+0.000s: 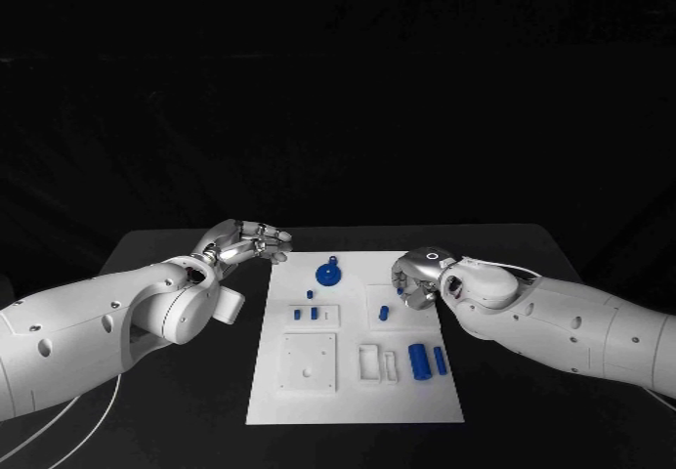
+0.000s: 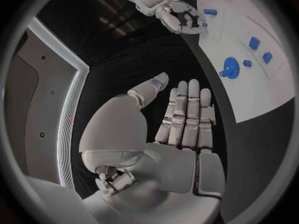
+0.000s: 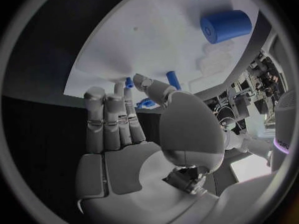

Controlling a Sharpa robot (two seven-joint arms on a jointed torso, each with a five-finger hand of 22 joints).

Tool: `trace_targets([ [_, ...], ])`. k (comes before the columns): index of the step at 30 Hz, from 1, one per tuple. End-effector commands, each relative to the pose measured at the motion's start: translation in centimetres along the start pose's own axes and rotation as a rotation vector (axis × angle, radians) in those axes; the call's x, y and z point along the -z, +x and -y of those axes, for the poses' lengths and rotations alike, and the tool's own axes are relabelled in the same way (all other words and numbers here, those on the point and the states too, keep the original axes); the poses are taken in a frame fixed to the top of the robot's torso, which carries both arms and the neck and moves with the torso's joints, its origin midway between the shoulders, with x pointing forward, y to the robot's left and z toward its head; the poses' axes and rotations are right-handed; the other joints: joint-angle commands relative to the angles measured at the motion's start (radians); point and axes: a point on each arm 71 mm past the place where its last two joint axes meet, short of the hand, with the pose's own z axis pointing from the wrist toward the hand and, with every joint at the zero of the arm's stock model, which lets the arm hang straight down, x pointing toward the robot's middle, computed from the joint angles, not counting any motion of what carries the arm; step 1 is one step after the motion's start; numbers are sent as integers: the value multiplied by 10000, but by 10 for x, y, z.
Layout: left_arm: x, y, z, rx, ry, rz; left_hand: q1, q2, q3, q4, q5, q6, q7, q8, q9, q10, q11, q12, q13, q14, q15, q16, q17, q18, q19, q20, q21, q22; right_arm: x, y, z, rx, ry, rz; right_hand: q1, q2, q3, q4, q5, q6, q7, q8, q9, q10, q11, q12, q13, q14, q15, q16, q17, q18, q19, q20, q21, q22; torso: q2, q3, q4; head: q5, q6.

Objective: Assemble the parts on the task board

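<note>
The white task board (image 1: 356,396) lies in the middle of the black table. On it are a blue gear (image 1: 328,274), small blue pegs (image 1: 305,315), another peg (image 1: 383,313) and two blue cylinders (image 1: 427,361). My right hand (image 1: 420,278) is over the board's right side, its thumb and a fingertip on either side of a small blue peg (image 3: 129,82); it appears to pinch it. The blue cylinders (image 3: 226,26) lie nearer to me than that hand. My left hand (image 1: 247,241) hovers off the board's far left corner, partly open and holding nothing. The gear (image 2: 230,67) lies to its side.
A white square plate (image 1: 309,362) and two white blocks (image 1: 378,362) sit on the board's near half. Bare black table (image 1: 169,410) lies on both sides of the board.
</note>
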Motion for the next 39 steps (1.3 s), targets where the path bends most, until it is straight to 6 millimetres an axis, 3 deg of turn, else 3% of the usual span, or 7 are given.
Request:
trace_targets([
  [1,0,2,2,243,151,-146,-19,57,-66,-4,-35,-79,-3,57,-12,-97,4,21,-9,-5,72,-45,15,167,42,56,-37,15,0,3,-2,228,-36,-180,30,43,29,52,-86,80,17,41,-2,128,-14,-64,-21,31,6,60,-17,1147,86,-27,-65,23,-7,4,-1,1,-9],
  [9,0,1,2,268,121,-157,-31,70,-73,5,-35,-78,-5,63,-13,-95,3,23,-11,11,74,-68,33,175,44,61,-43,21,-1,9,-3,380,76,-324,7,327,91,12,-209,372,-111,185,68,531,-151,32,35,2,-125,78,-43,1147,77,-10,-68,81,2,9,-7,9,-32],
  [18,0,2,2,272,126,-174,-37,80,-79,8,-35,-75,-7,69,-13,-92,2,26,-11,22,75,-90,48,180,44,64,-49,26,-4,9,-5,581,207,-209,-37,439,116,4,-215,431,-140,207,83,600,-175,17,39,7,-149,90,-55,1147,86,-6,-69,101,0,4,5,-11,-49],
  [26,0,2,2,277,118,-188,-35,89,-79,8,-30,-73,-10,73,-13,-90,0,27,-12,29,75,-105,58,185,45,65,-52,30,-5,10,-8,751,300,-48,40,775,301,-271,-187,675,-238,308,135,875,-258,51,80,18,-227,112,-80,1147,82,-9,-70,152,-3,6,-6,-16,-62],
  [39,0,1,2,265,99,-144,-25,96,-79,0,-22,-70,-16,80,-13,-86,-2,30,-12,43,74,-125,76,193,47,66,-57,37,-4,8,-11,911,334,494,-51,845,517,-529,-141,1042,-380,429,190,1288,-401,98,144,109,-366,128,-130,1147,174,-39,-39,194,-5,-3,-4,-44,-72],
])
